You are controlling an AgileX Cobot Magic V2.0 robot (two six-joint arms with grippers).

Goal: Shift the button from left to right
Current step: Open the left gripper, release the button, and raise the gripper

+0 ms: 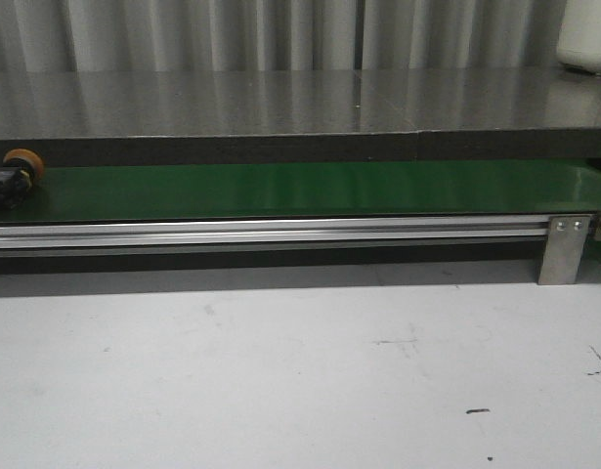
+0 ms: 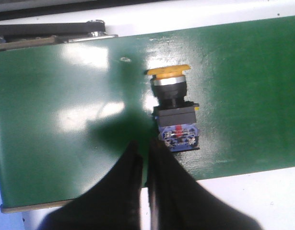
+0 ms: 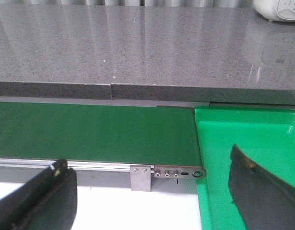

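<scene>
The button [image 1: 15,176] is seen lying on its side at the far left end of the green belt [image 1: 310,189]. Just beside it, the left end effector [image 2: 146,165] is held with fingers together, empty. Over the belt's right end and a green tray [image 3: 253,129], the right end effector [image 3: 152,191] is spread apart.

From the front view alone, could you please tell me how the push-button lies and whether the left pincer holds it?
Observer: The push-button lies on its side on the green belt, untouched; the left pincer is shut just short of its blue end.
Operator: Thank you; and the right pincer?
Observer: The right pincer is open, near the belt's right end.
Operator: What is past that end?
Observer: A green tray adjoins it.
</scene>
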